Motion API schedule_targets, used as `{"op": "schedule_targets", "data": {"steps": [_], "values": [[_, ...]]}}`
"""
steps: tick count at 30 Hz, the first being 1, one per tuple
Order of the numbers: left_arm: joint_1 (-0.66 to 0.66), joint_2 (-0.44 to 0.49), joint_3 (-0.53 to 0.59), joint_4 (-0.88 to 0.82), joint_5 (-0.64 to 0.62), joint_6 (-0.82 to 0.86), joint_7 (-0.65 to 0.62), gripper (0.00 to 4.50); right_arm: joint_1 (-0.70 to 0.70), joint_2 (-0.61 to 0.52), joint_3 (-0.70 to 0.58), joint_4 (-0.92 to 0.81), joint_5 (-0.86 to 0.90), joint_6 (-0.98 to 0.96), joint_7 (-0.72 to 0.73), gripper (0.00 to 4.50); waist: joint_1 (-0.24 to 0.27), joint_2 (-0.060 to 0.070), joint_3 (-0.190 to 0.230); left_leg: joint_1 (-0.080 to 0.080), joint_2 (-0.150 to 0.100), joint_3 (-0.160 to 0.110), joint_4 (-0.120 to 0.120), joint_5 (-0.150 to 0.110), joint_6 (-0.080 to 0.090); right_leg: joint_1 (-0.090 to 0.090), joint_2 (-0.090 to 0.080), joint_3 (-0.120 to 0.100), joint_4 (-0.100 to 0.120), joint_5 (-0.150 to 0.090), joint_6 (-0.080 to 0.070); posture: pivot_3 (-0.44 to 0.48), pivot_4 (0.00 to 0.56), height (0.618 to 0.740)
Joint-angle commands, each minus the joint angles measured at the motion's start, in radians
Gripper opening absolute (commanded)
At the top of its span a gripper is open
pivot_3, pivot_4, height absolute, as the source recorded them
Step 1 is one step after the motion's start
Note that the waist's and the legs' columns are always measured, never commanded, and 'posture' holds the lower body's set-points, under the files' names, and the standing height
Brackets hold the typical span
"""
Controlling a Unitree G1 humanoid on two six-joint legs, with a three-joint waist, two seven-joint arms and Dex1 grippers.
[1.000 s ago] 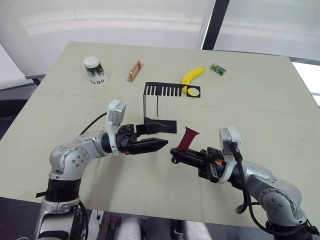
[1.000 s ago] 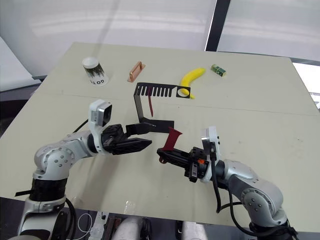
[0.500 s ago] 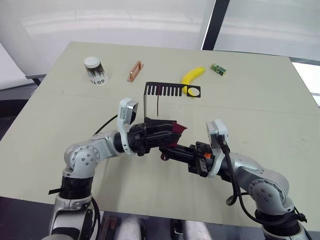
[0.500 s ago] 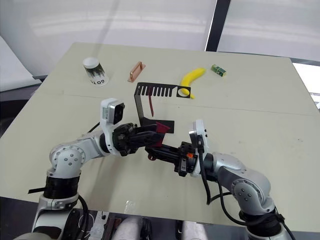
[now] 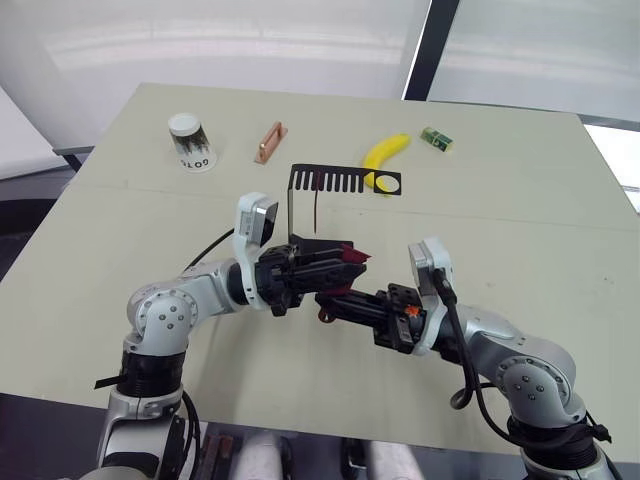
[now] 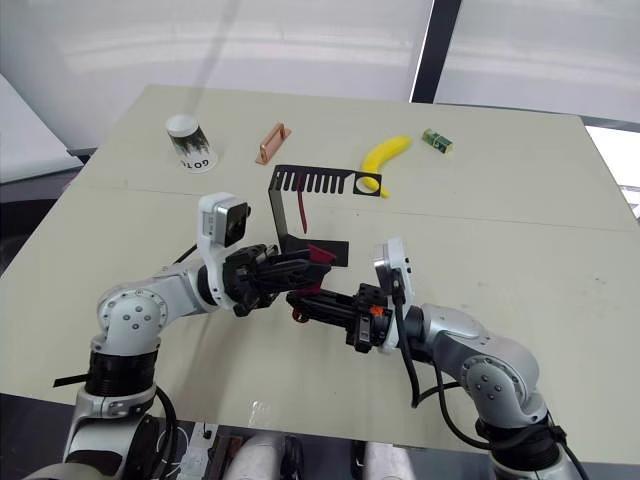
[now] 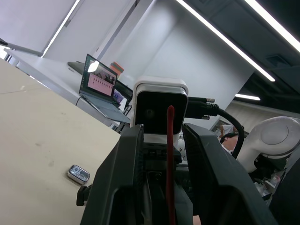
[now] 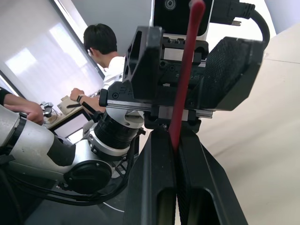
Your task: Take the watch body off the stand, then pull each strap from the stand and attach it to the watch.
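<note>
Centrally, above the near half of the table [image 5: 520,200], the two grippers meet tip to tip in front of the stand [image 5: 322,215]. The right gripper [image 5: 335,300] has its two fingers pressed together on one dark red strap [image 5: 350,262]; in the right wrist view the strap [image 8: 185,75] rises from between those clenched fingers [image 8: 157,187] and passes between the two black fingers of the left gripper [image 5: 335,268]. The left gripper's fingers [image 7: 208,173] stand parted on either side of the strap [image 7: 169,159], with a gap on each side, so they are released rather than grasping.

The stand is upright on the table just behind the grippers, its flat base partly hidden by the left gripper. Its comb-slotted top arm reaches toward the right, ending in a round hole that lies over the lower end of a banana [image 5: 385,152]. A second dark red strap [image 5: 316,205] hangs from one slot of the comb.

A small object lies flat on the table, seen in the left wrist view beside the left gripper's finger; its place cannot be told from the head views.

Farther back on the table are a paper cup [image 5: 189,141], a copper-coloured handle [image 5: 269,141] and a small green packet [image 5: 435,138], all well apart from the grippers. A person [image 8: 105,51] sits at a desk in the background of the right wrist view.
</note>
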Motion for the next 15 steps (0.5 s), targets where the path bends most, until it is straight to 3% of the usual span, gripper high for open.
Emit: {"op": "schedule_targets", "data": {"steps": [1,15], "values": [[0.003,0.009,0.016,-0.029,-0.033,0.002,-0.002,1.44,0.007,0.012,-0.011,-0.014,0.044,0.0,-0.008,0.0,0.0,0.0,0.0,0.0,0.0,0.0,0.0,0.0,0.0,0.0,0.0,0.0,0.0,0.0,0.0,0.0,0.15,0.729],[0.02,0.009,0.019,-0.021,-0.038,0.004,0.019,1.44,0.036,0.016,-0.001,0.003,0.066,0.001,0.006,0.0,0.0,0.0,0.0,0.0,0.0,0.0,0.0,0.0,0.0,0.0,0.0,0.0,0.0,0.0,0.0,0.0,0.15,0.729]]}}
